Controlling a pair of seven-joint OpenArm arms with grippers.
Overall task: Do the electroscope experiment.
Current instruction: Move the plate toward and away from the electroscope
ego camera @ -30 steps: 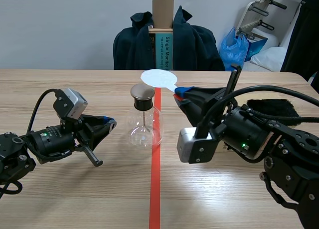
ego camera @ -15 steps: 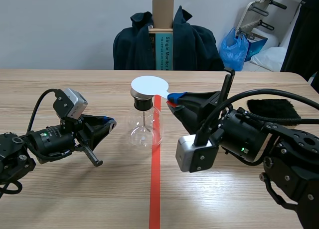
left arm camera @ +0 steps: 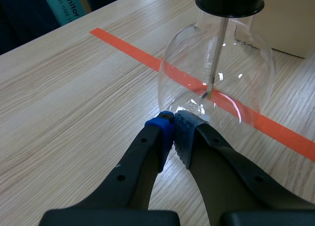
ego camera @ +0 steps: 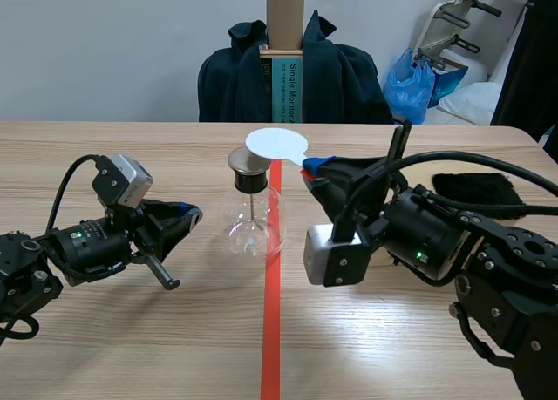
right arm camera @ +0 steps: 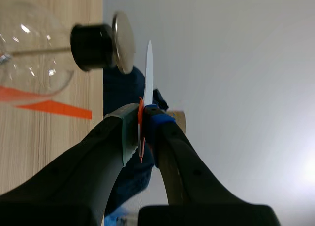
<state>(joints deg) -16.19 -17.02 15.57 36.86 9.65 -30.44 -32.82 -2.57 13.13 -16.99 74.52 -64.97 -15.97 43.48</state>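
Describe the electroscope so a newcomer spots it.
On the wooden table, follow the orange-red tape line toward the far end. A clear round glass flask stands there. Unlike the white paddle near its top, it has a black stopper capped by a metal disc.

A: Any writing that can be read?
B: One place only; the teal box (ego camera: 284, 88) at the far edge of the table (ego camera: 105, 348), about its middle, has dark letters running down its face: "Single Monitor"; the smaller line beside them is too fine to read.
A: And from the left wrist?
B: The same box (left arm camera: 64, 4); just "Monitor" shows.
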